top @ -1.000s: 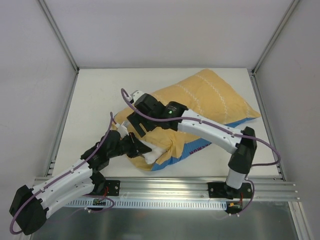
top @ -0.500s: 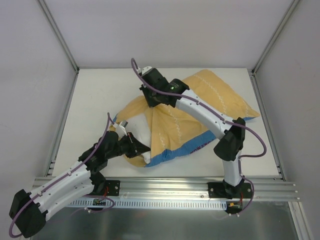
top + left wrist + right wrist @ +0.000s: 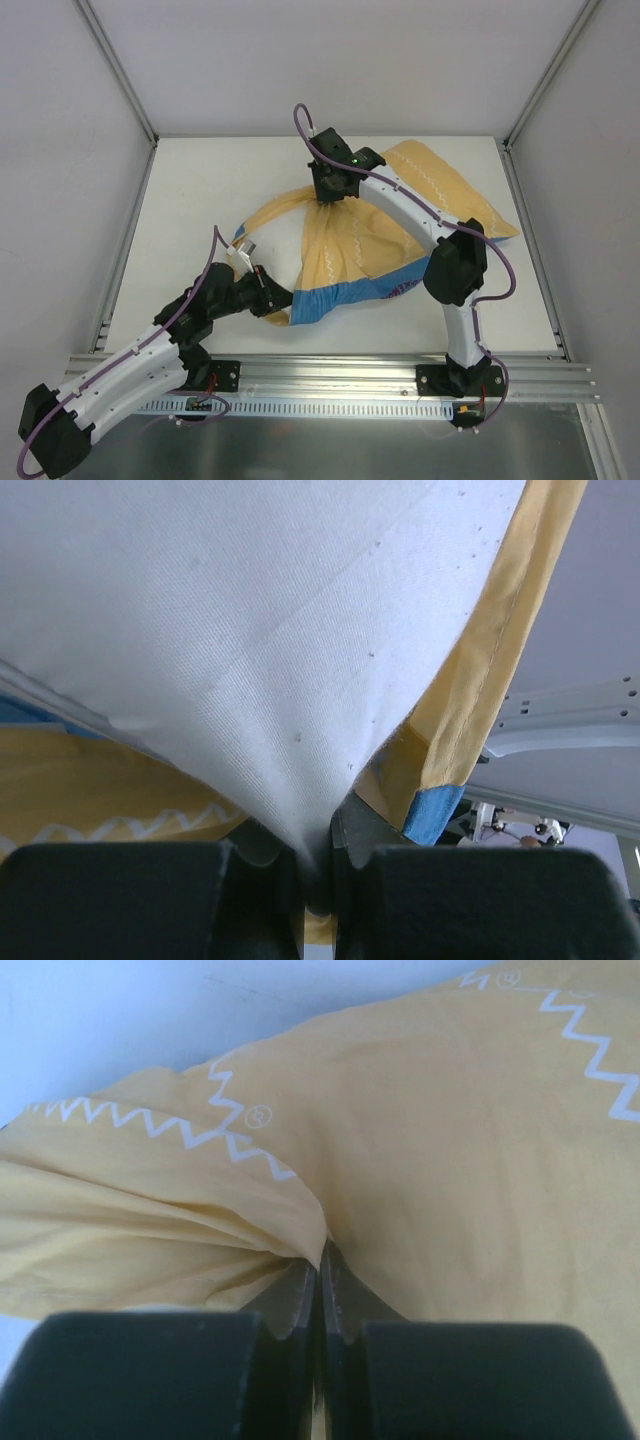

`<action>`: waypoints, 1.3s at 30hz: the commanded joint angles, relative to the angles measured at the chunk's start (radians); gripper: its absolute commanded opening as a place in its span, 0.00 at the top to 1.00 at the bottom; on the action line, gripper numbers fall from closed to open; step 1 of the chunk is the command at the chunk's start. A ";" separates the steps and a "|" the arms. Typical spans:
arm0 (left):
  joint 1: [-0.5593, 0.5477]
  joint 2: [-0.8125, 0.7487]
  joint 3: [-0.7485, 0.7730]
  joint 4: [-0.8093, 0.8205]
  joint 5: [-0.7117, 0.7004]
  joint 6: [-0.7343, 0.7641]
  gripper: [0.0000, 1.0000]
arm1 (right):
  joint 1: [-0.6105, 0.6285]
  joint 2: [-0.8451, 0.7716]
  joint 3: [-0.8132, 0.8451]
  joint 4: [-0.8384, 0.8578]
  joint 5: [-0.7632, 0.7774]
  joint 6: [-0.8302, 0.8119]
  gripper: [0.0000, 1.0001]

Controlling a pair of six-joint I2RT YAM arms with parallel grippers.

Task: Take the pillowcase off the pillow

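The pillowcase (image 3: 350, 250) lies mid-table with its yellow-orange face up and a blue band (image 3: 350, 293) along its near edge. My right gripper (image 3: 325, 195) is shut on a fold of this yellow cloth (image 3: 450, 1140) at the far side; its jaws (image 3: 320, 1260) pinch the fabric tight. My left gripper (image 3: 270, 298) sits at the case's near-left opening, shut on a corner of the white pillow (image 3: 250, 630). The case's yellow hem (image 3: 500, 650) hangs beside that corner. From above, the case hides almost all of the pillow.
The white table (image 3: 190, 200) is fenced by grey walls and metal uprights at the back corners. An aluminium rail (image 3: 330, 370) carrying both arm bases runs along the near edge. The right arm's elbow (image 3: 455, 265) stands over the case's right part.
My right gripper swung from the case's left part to the far side and shut on the yellow cloth, drawing the fabric taut. The left gripper kept its hold and shifted slightly.
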 commanded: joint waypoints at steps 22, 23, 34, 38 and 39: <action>0.003 0.033 0.189 -0.067 -0.004 0.089 1.00 | 0.326 -0.448 -0.256 0.101 -0.046 0.039 0.49; 0.003 0.035 0.189 -0.067 -0.007 0.089 1.00 | 0.355 -0.427 -0.253 0.101 -0.057 0.048 0.52; 0.003 0.018 0.195 -0.074 -0.013 0.093 1.00 | 0.367 -0.254 -0.206 0.027 -0.129 0.078 0.59; 0.003 0.006 0.203 -0.093 -0.019 0.107 1.00 | 0.319 -0.325 -0.326 -0.037 0.055 0.112 0.60; 0.003 0.001 0.202 -0.096 -0.022 0.107 1.00 | 0.310 -0.370 -0.353 -0.046 0.086 0.117 0.59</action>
